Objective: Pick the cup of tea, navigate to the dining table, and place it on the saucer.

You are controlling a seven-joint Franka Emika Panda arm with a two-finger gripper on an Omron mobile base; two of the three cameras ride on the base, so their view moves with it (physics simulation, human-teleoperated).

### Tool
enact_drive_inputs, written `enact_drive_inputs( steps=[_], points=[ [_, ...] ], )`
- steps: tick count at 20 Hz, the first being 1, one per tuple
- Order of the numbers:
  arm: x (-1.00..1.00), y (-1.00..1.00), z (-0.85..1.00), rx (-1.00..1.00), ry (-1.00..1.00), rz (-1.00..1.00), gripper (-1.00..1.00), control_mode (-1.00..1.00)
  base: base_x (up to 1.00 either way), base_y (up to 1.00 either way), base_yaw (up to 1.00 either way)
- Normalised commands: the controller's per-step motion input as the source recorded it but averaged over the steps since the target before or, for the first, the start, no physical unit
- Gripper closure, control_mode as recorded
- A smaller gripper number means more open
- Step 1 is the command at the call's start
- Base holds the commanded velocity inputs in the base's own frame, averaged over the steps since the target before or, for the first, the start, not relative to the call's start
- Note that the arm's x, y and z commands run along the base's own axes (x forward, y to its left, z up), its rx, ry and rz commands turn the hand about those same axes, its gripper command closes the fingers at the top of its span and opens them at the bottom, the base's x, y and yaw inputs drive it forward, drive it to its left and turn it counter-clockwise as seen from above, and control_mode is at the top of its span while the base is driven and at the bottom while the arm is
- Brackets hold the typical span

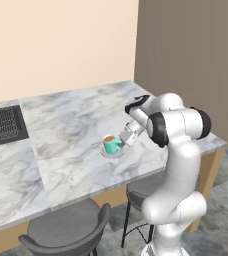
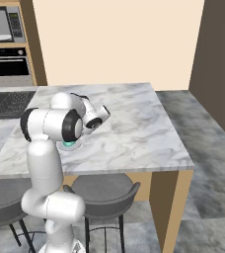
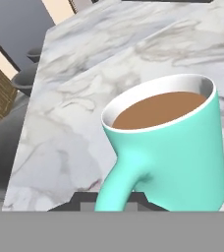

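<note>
Teal-green cup of tea (image 1: 111, 144), white inside the rim, brown liquid near the brim, side handle turned toward the gripper (image 1: 123, 141). Standing on the pale round saucer (image 1: 112, 153) on the dining table (image 1: 76, 130), near that table's front edge. Jaws pinched shut on the cup's handle, fingertips dark at the handle's foot in the hand view. Around the saucer: bare veined marble; a dark cooktop (image 1: 3, 125) set into the table far to the left; two grey stools (image 1: 66, 231) tucked below the front edge. Beyond the table, an oven and microwave (image 2: 3, 24) in a wooden column. No legible writing anywhere.
</note>
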Motion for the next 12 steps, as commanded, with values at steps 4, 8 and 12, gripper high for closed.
enact_drive_inputs(
  steps=[4, 8, 12],
  points=[
    [0.03, 0.00, 0.00, 0.00, -0.01, 0.00, -1.00, -1.00, 0.00, 0.00, 0.00],
    [0.00, 0.00, 0.00, 0.00, 0.00, 0.00, -1.00, -1.00, 0.00, 0.00, 0.00],
    [0.00, 0.00, 0.00, 0.00, 0.00, 0.00, -1.00, -1.00, 0.00, 0.00, 0.00]
  ],
)
